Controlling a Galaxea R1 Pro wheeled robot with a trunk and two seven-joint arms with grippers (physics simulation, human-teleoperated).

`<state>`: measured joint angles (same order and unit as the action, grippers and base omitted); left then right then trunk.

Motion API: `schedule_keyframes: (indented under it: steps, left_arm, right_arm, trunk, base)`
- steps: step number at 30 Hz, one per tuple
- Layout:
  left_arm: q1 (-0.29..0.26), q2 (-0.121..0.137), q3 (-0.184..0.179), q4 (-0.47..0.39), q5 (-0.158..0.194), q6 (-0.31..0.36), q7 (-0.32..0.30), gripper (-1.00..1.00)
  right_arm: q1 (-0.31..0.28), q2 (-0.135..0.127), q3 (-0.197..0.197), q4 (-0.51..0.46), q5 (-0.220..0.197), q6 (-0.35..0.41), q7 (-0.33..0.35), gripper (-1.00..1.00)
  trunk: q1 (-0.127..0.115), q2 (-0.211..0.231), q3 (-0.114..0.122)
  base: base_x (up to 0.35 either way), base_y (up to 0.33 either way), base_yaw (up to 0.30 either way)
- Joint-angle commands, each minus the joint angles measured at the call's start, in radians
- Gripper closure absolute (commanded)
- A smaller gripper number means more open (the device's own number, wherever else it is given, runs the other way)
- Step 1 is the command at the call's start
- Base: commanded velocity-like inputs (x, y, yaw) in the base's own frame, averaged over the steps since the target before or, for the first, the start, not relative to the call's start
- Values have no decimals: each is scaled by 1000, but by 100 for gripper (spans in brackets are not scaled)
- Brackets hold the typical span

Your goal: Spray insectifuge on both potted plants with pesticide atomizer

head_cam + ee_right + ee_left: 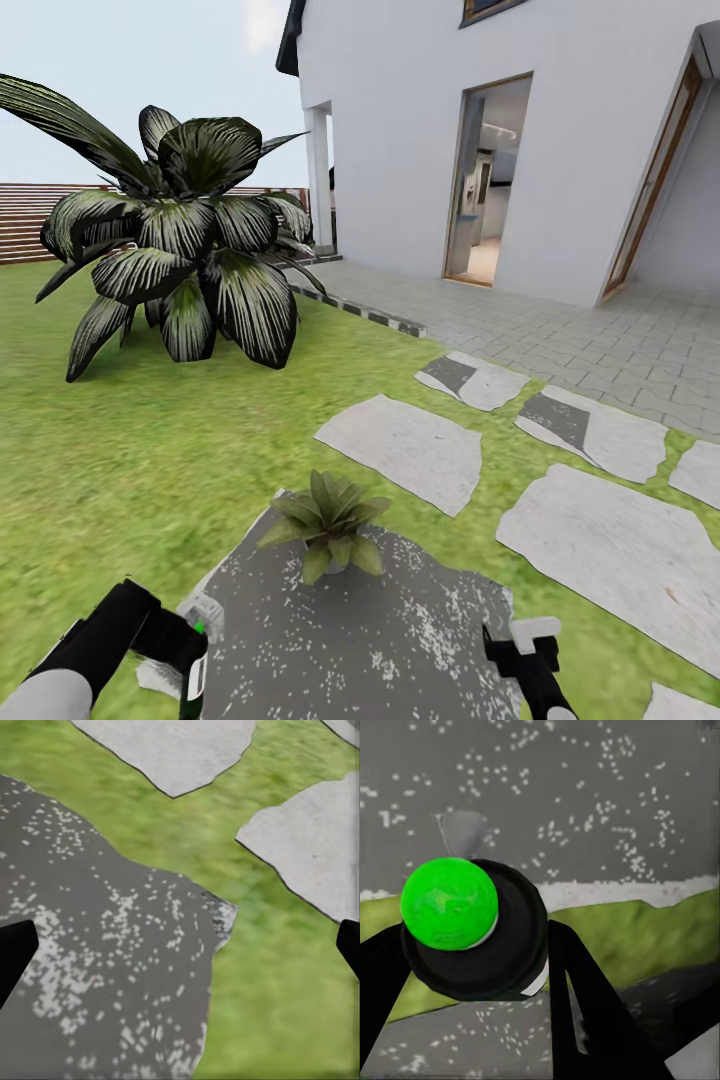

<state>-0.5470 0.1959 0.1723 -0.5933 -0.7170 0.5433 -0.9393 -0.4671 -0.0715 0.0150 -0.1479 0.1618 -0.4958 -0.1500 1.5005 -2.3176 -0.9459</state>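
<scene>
Left hand [195, 665] at the left edge of the dark speckled stone [400, 630], closed around the pesticide atomizer [472, 926], green cap end-on in the wrist view. Right hand [520, 655] open, empty, over the same stone. Potted plant [328, 522] sits on the stone's far part. Beyond on the lawn [130, 450]: large white-striped shrub [180, 245].

A home garden: lawn [150, 440], stepping stones [400, 445], white house [420, 130].

My black left claw [510, 967] grips a bright-green cap [448, 902]; at twelve o'clock, a green plant [328, 522] on white-speckled grey stone [400, 620].
</scene>
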Motion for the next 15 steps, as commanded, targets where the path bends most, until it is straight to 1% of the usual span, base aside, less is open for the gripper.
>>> schedule_keyframes:
  steps: [1, 4, 7, 9, 10, 12, 15]
  left_arm:
    - [-14, -1, 4, -1, -9, 28, -7, 100]
    - [-50, -5, 3, -1, -19, 110, -7, 100]
    - [-81, -26, -15, -1, -44, 165, -8, 100]
    - [-91, -37, -42, -1, -68, 180, -11, 100]
    - [-95, -41, -58, -1, -80, 186, -12, 100]
    - [-97, -42, -68, 0, -87, 188, -13, 100]
    - [-96, -41, -74, 1, -91, 189, -13, 100]
  right_arm:
    - [0, -3, 2, 1, 10, -1, -9, -100]
    - [8, -5, 2, 2, 8, -1, -9, -100]
    - [14, 0, 2, 2, 7, 0, -10, -100]
    - [16, 3, 1, 2, 2, 0, -10, -100]
    - [17, 4, 1, 2, -8, 0, -10, -100]
    - [18, 5, 1, 2, -30, 0, -10, -100]
    - [19, 5, 0, 2, -66, 0, -10, -100]
  trunk:
    - [0, 0, -1]
    - [0, 0, -1]
    - [0, 0, -1]
    - [0, 0, -1]
    - [0, 0, -1]
    - [0, 0, -1]
    - [0, 0, -1]
  base:
    - [0, 0, 0]
    - [0, 0, 0]
    - [0, 0, 0]
    - [0, 0, 0]
    - [0, 0, 0]
    - [0, 0, 0]
    - [0, 0, -1]
